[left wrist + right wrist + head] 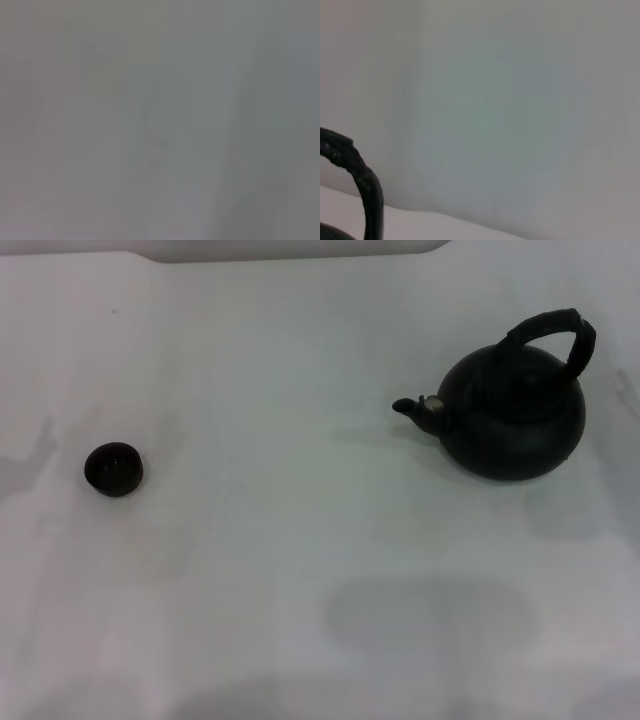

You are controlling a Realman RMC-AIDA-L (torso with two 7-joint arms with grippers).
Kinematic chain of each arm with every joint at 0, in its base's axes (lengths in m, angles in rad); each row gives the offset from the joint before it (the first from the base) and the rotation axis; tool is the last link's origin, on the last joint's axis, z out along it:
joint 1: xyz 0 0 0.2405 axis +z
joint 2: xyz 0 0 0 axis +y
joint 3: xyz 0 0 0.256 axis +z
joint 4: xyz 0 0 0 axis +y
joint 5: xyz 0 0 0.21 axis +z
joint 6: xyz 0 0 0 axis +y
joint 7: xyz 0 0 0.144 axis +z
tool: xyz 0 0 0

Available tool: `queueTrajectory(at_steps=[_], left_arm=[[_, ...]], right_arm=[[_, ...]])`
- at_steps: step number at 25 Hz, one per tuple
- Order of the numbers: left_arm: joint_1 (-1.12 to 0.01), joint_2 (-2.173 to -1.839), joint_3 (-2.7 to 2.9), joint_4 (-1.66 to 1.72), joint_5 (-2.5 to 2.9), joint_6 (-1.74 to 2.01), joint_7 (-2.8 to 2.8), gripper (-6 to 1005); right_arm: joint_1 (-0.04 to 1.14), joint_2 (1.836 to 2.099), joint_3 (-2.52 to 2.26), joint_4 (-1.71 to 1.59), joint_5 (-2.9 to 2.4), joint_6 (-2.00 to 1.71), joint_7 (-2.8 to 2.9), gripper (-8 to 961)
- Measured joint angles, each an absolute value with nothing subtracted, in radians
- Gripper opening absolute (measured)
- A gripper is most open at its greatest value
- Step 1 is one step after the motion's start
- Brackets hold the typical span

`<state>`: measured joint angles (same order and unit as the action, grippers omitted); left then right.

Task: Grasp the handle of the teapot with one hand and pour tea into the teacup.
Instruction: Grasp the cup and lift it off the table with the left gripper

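Neither arm's jaws show in any view, so how far open they are cannot be told, but both hold nothing. On the white counter (pixel 300 540), the tiny dark teacup (pixel 113 469) sits upright at the left, and well apart at the right stands the round matte black teapot (pixel 515 418), spout toward the cup. Its ribbed handle (pixel 560 330) arches over the top, and a stretch of it shows in the right wrist view.

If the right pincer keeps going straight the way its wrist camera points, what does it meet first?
Probably nothing soon: the middle of its view is bare pale background. The teapot's handle sits off at the view's edge, so it would likely pass beside it. Depth is unclear, and the pincer itself isn't visible.
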<state>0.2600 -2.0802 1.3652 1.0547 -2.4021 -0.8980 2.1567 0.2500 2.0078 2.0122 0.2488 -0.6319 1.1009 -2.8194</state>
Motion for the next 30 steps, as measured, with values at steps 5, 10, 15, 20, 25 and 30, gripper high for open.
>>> queueTrajectory(at_steps=[5, 10, 15, 20, 25, 30], left_arm=[[0.326, -2.076, 1.512, 1.26, -2.295, -0.619, 1.972, 868], [0.32, -2.074, 1.623, 1.283, -2.23, -0.494, 1.877, 869], [0.298, -2.075, 1.788, 1.295, -2.194, -0.302, 1.889, 870], [0.254, -2.075, 1.896, 1.289, -2.186, -0.186, 1.897, 871], [0.243, -2.077, 1.91, 1.286, -2.194, -0.187, 1.889, 874], [0.243, -2.075, 1.921, 1.292, -2.216, -0.183, 1.888, 876]], right_arm=[[0.249, 2.009, 2.013, 0.246, -0.632, 1.09, -2.819, 859], [0.249, 2.009, 2.011, 0.245, -0.632, 1.076, -2.819, 859], [0.248, 2.01, 2.011, 0.245, -0.632, 1.075, -2.819, 859], [0.248, 2.009, 2.011, 0.246, -0.632, 1.073, -2.819, 859], [0.248, 2.006, 2.012, 0.249, -0.632, 1.07, -2.82, 860], [0.248, 2.005, 2.018, 0.25, -0.632, 1.07, -2.821, 860]])
